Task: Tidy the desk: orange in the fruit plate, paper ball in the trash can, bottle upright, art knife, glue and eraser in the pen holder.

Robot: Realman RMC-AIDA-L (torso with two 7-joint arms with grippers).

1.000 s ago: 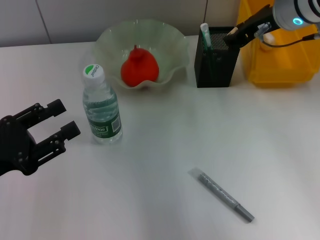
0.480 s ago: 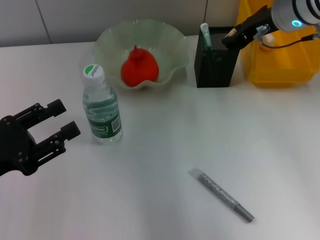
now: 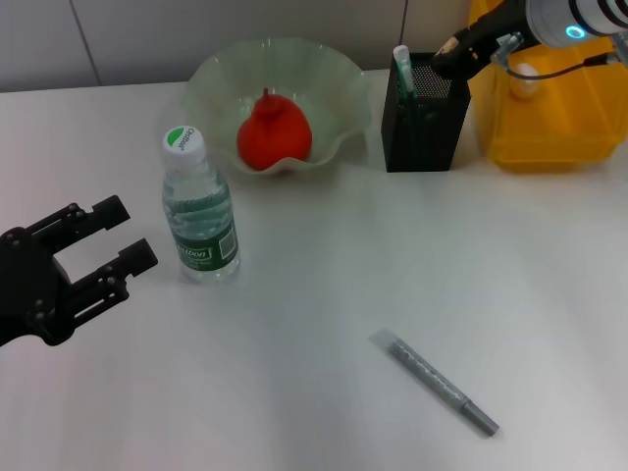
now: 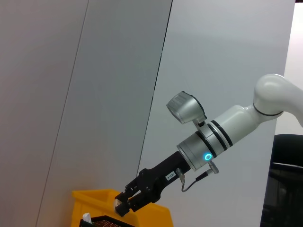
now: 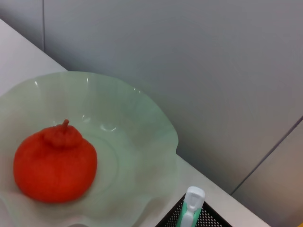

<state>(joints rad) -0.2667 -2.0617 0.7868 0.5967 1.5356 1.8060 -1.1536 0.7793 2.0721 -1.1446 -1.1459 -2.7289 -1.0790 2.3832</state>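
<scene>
The orange (image 3: 275, 132) lies in the pale green fruit plate (image 3: 211, 74), and shows in the right wrist view as the orange (image 5: 54, 163). Left of the plate, the bottle (image 3: 199, 211) stands upright. The black mesh pen holder (image 3: 422, 123) holds a white-and-green glue stick (image 3: 401, 67). My right gripper (image 3: 448, 51) hovers over the holder's back rim, shut on a small tan eraser (image 4: 118, 204). The grey art knife (image 3: 437, 383) lies on the table at the front. At the left edge my left gripper (image 3: 128, 232) rests open, next to the bottle.
The yellow trash can (image 3: 549, 123) stands right of the pen holder, with a white paper ball (image 3: 525, 71) inside it. A grey wall rises just behind the table.
My right gripper has risen a little and shifted left over the pen holder, still holding the eraser. The left arm and the table's objects have not moved.
</scene>
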